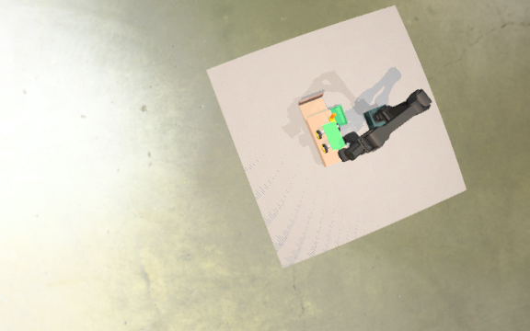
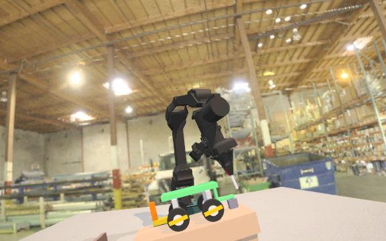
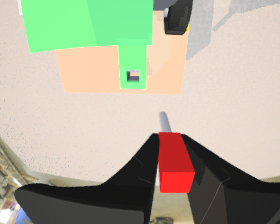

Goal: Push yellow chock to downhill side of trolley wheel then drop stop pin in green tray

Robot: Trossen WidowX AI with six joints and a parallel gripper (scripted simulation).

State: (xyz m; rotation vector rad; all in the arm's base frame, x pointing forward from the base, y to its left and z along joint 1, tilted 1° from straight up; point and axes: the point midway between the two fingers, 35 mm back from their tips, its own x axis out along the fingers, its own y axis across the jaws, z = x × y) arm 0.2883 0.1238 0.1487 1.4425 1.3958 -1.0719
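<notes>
My gripper (image 2: 228, 173) (image 3: 167, 139) is shut on the red-headed stop pin (image 2: 234, 182) (image 3: 176, 181), held tilted beyond the ramp's uphill end. The pin's grey shank points down and is clear of the hole in the trolley's green tongue. The green trolley (image 1: 334, 135) (image 2: 189, 191) (image 3: 66, 25) stands on the ramp (image 1: 313, 108) (image 2: 226, 223) (image 3: 91, 75). The yellow chock (image 1: 332, 117) (image 2: 159, 221) with its orange handle is at the downhill side of the trolley's tray-side wheel; exact contact is hidden. The green tray (image 1: 341, 116) lies beside the ramp.
A brown end board (image 1: 311, 98) stands at the ramp's downhill end. A grey block (image 2: 232, 203) is on the ramp near the trolley's tongue. The arm's dark base (image 1: 372, 119) stands beyond the tray, and the arm reaches over the trolley's uphill side.
</notes>
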